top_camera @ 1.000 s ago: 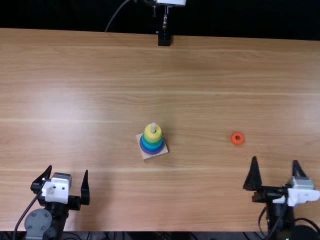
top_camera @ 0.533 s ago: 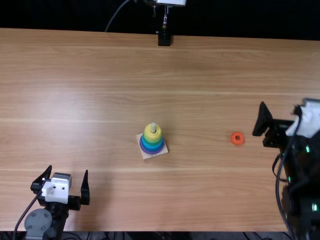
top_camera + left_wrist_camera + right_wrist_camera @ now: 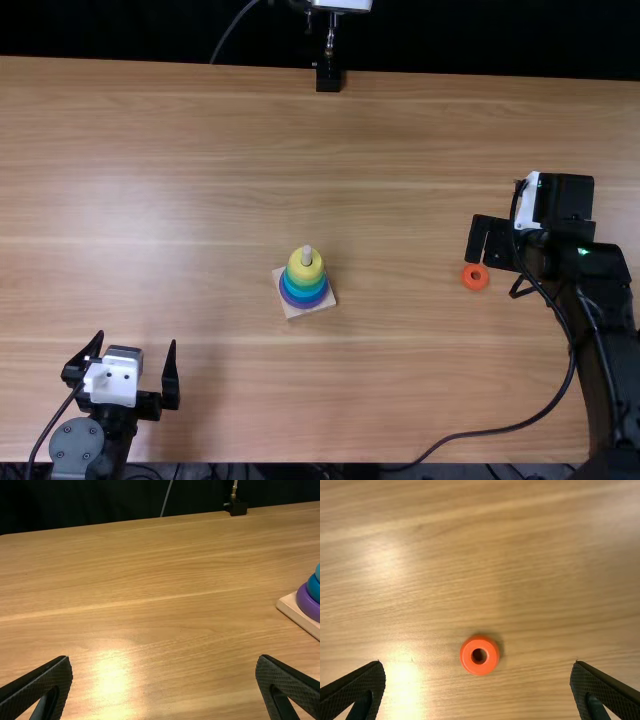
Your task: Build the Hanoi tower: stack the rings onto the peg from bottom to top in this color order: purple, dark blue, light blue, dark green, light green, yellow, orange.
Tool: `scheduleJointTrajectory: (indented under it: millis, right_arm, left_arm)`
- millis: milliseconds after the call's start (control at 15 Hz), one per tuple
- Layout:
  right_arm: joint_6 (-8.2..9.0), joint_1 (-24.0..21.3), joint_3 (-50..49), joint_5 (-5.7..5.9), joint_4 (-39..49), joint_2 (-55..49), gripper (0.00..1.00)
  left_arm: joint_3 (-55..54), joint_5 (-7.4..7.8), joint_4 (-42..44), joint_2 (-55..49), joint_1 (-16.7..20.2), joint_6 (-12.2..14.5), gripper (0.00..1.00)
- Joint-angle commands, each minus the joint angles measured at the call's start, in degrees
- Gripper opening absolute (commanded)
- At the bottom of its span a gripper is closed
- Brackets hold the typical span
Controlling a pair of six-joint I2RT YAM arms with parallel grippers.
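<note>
Above the light brown wooden surface (image 3: pixel 180 150), the right hand (image 3: pixel 477 665) is held spread and empty, near the small round orange ring (image 3: pixel 466 656), which is laid flat. If the descent is made off-centre, the ring could be nudged away by one finger. Well apart, the pale wooden peg (image 3: pixel 307 252) is ringed up to the yellow ring (image 3: pixel 297 269); its tip could be missed if orange is carried tilted. The left hand (image 3: pixel 137 338) is parted, unused.

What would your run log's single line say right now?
right gripper: open, near orange ring | orange ring: on table | left gripper: open, empty | peg: yellow ring topmost
</note>
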Motion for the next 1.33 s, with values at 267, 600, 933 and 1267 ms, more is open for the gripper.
scheduleJointTrajectory:
  millis: [267,600,933,1267]
  right_arm:
    - [2.93,-0.03,-3.44,0.55,0.66,9.22,1.0]
    - [2.93,-0.03,-4.75,0.65,1.19,13.79,1.0]
    - [2.93,-0.03,-3.79,3.5,1.3,15.19,1.0]
    - [2.93,0.14,-3.26,6.24,3.09,17.13,1.0]
  left_arm:
    - [-6.04,0.49,-4.42,-0.67,0.72,1.0,1.0]
    - [-6.04,0.49,-4.42,-0.67,0.72,1.0,1.0]
    - [-6.04,0.49,-4.42,-0.67,0.72,1.0,1.0]
    - [-6.04,0.49,-4.42,-0.67,0.72,1.0,1.0]
